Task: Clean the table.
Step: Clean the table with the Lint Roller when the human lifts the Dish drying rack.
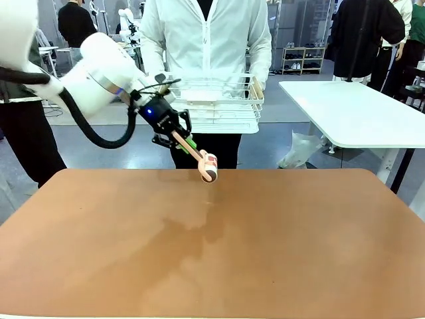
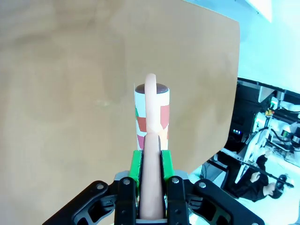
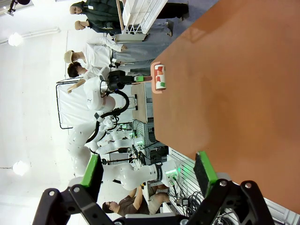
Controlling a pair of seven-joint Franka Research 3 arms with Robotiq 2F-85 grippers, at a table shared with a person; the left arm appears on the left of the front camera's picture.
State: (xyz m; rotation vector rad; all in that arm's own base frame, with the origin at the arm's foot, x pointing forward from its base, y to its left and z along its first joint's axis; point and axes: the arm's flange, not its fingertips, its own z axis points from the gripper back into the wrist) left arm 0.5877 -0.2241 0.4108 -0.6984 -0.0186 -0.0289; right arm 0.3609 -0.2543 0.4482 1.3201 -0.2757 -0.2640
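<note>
The table (image 1: 299, 252) fills my front cam: one reddish-brown top w/ rounded corners, seen bare in the L wrist cam (image 2: 70, 93) and sideways in the R wrist cam (image 3: 243, 93). I see a darker patch (image 1: 186, 232) on it, left of centre.

Tool: one lint roller (image 1: 209, 170), at the table's far edge, a bit left of the middle. The head is white w/ red and green blocks (image 2: 151, 112). It sits low over the tabletop, but I can't tell if it touches. The R wrist cam puts it right at that same edge (image 3: 160, 77).

The left gripper (image 1: 180, 138) is beyond the table's far edge, pointing down toward the table. Its jaws are pinched tight on the roller's peach handle (image 2: 151, 140), w/ a green pad on each side (image 2: 151, 161).

The right gripper (image 3: 148, 171) hangs off one side of the table, its two green pads (image 3: 91, 171) spread wide w/ nothing between them.

Past the table's far edge stands one person (image 1: 206, 33) in a white jacket, holding one white wire rack (image 1: 226, 100) in both hands.

Far right of the table is one white-topped table (image 1: 352, 113).

Count: 2 grippers, 1 roller, 1 rack, 2 tables.
</note>
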